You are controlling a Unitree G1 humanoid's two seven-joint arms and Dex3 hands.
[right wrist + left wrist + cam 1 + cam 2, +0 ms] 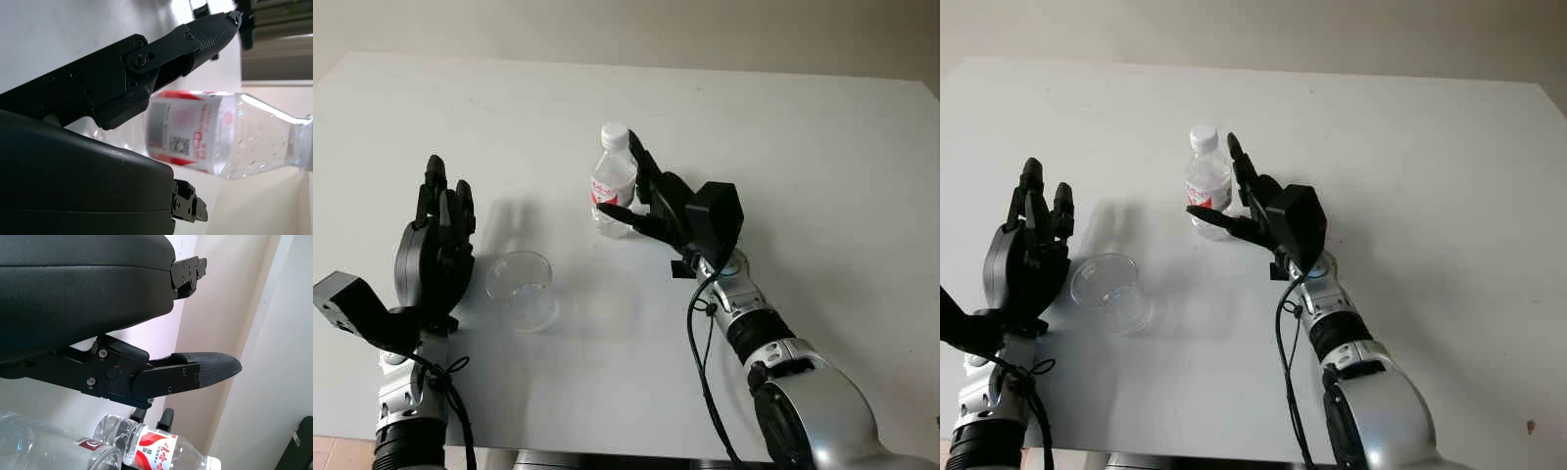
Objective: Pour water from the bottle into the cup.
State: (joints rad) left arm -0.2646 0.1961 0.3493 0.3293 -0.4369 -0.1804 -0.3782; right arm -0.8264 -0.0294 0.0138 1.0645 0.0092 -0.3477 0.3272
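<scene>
A clear water bottle with a white cap and a red-and-white label stands upright near the middle of the white table. My right hand is open around it, one finger behind the bottle and the thumb low in front. In the right wrist view the bottle sits between a finger and the palm. A clear empty plastic cup stands to the bottle's front left. My left hand is open, raised just left of the cup.
The table's far edge meets a plain wall. Its front edge runs close to my arms. A black cable hangs along my right forearm. The left wrist view catches the bottle and the cup's rim.
</scene>
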